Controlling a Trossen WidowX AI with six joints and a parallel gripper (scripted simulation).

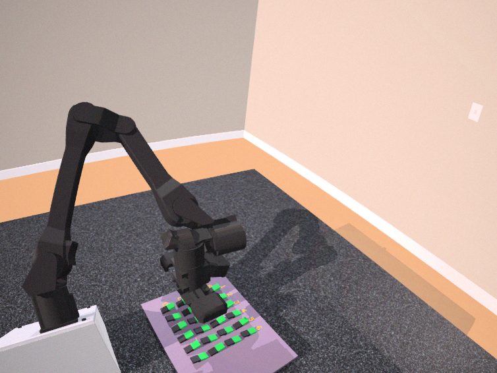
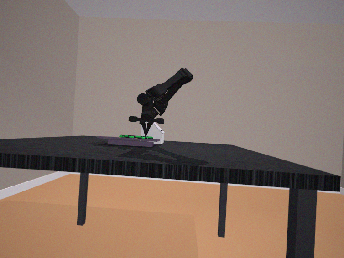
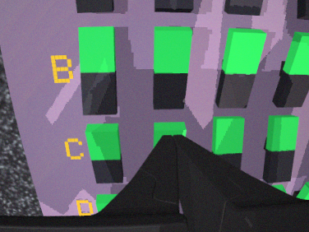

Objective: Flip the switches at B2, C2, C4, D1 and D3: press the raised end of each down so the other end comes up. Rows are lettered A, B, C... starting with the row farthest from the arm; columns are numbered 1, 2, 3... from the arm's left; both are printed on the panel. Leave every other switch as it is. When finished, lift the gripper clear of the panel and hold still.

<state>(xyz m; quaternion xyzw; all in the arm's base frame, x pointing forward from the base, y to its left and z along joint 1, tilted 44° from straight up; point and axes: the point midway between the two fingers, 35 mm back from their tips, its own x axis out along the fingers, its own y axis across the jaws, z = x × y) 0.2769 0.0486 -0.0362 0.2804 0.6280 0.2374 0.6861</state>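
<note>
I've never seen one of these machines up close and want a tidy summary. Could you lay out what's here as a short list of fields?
machine: one black jointed arm on a white base block
gripper: black two-finger gripper, shut, holding nothing, pointing down
panel: flat purple panel with rows of green-and-black rocker switches, yellow letters and numbers printed on it
gripper position: fingertips low over the row C, second-column switch
contact: cannot tell whether the tip touches it
support: dark speckled table top on dark legs
</note>
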